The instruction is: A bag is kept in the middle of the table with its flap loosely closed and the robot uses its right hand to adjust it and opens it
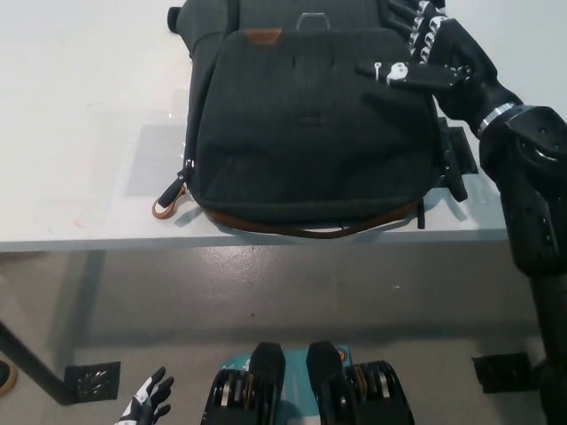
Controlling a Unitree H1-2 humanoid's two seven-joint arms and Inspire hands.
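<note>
Partly cropped left hand (146, 409), bag (306, 133) top

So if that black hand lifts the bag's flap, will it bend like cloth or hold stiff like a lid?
Probably it bends. The flap looks like woven fabric with soft dimples in its surface, so it should fold where the right hand lifts it. The brown trim along its lower edge may stiffen that edge a little. The bag lies flat on the table, so it seems unlikely to tip.
</note>
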